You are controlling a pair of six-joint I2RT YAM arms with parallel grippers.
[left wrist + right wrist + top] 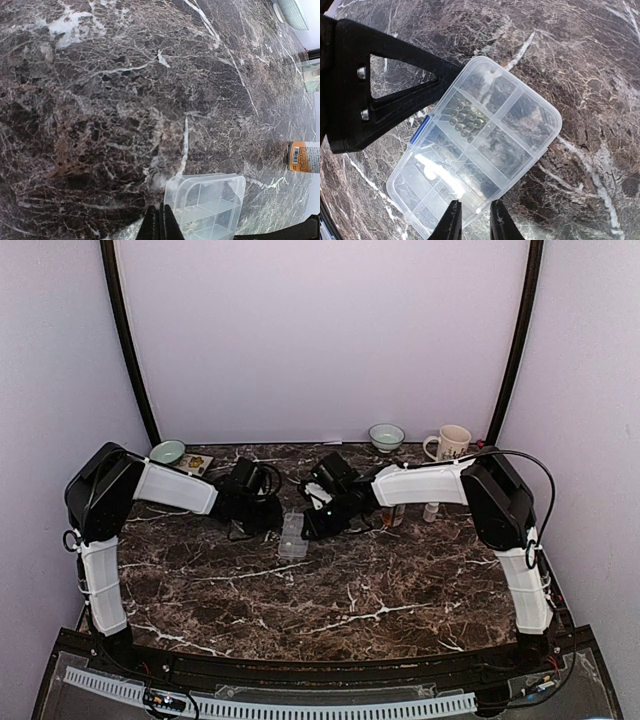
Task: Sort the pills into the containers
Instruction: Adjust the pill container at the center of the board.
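**At mid-table, the pill box sits between both grippers**

Near the middle of the dark marble table [350, 600] lies the clear organizer box [475, 150]. It is flat, its lid is down, and a blue latch [420, 131] shows on one long side. One compartment holds a cluster of small round pills [465, 117]. The other cells are too glary to read.

The right gripper [473, 212] hangs over the box's near edge. Its fingers are parted by a narrow gap, one above the lid and the other just off the rim. I cannot tell whether either pad touches the plastic.

The left gripper [160, 220] has its fingers pressed together with nothing visible between them. Its tip is just beside a corner of the box, and in the right wrist view it reaches that corner, though contact is unclear.

Behind the right gripper stand an orange-labelled bottle [302, 156] and a small white bottle [431, 510]. Along the back edge are a green bowl [167, 451], a second bowl [386, 436] and a mug [450, 443].
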